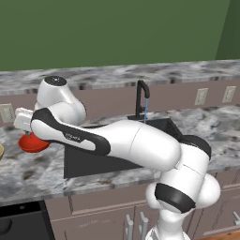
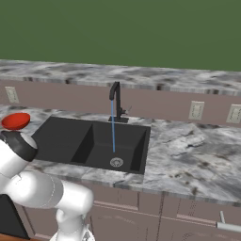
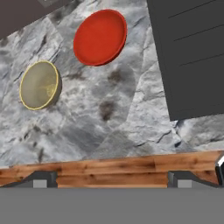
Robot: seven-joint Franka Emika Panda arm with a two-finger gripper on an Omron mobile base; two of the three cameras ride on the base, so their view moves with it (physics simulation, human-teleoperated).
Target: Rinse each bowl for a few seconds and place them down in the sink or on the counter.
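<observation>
Pincer: wide apart, empty, we hover above counter.
Red bowl: ahead; glossy, slippery, we'd pinch its rim.
Tan bowl: ahead-left, stiff, light.

The arm hides part of the red bowl — the tan bowl is cut off at the left edge.

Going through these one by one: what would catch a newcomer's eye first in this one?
The glossy red bowl on the grey marbled counter, with the tan speckled bowl beside it, apart. Then the thin blue stream from the black faucet falling onto the drain of the black sink.
</observation>
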